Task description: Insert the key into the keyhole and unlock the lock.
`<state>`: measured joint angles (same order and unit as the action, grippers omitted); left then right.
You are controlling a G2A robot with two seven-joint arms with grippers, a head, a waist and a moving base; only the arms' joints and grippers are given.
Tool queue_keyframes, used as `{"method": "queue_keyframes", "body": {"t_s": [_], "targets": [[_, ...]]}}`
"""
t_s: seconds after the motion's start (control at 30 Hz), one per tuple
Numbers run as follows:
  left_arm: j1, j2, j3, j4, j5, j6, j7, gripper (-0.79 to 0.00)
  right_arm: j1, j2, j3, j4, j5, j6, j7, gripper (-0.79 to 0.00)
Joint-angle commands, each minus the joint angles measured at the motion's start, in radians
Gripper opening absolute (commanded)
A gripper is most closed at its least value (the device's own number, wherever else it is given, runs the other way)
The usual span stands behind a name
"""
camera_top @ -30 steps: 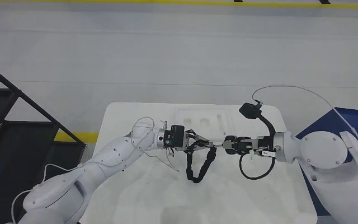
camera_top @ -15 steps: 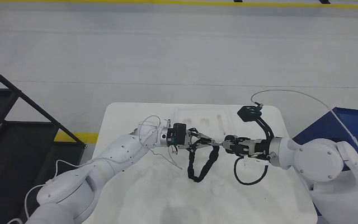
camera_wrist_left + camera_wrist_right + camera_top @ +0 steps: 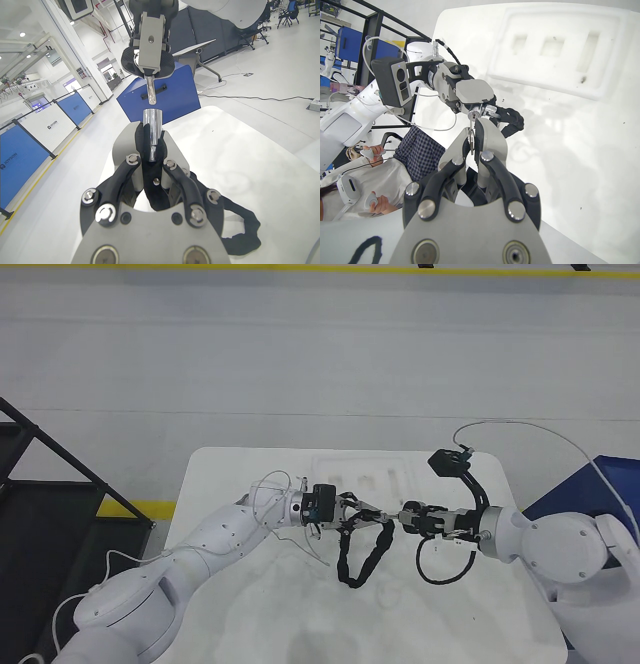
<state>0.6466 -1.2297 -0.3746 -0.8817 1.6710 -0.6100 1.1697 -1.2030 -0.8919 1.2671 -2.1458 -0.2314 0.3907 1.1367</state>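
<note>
Edging toward 3 o'clock, left pincer (image 3: 152, 140) is steadying the clenched lock (image 3: 152, 123) for right pincer's (image 3: 473, 132) gripped key (image 3: 151, 93) to enter.

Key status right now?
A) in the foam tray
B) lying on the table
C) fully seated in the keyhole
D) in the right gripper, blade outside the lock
D: the right gripper pinches the key, and the left wrist view shows its blade tip just short of the lock held in the left gripper.
</note>
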Motion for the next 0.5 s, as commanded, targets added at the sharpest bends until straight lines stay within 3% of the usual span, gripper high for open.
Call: {"method": "queue_keyframes", "body": {"t_s": [0.0, 0.47], "targets": [[0.002, -0.002, -0.004, 0.001, 0.001, 0.000, 0.004, -0.785, -0.001, 0.000, -0.001, 0.002, -0.001, 0.001, -0.002, -0.785], [0.010, -0.015, -0.025, 0.022, 0.014, -0.020, 0.009, -0.785, 0.014, 0.000, -0.024, 0.014, -0.012, 0.007, -0.006, -0.785]]}}
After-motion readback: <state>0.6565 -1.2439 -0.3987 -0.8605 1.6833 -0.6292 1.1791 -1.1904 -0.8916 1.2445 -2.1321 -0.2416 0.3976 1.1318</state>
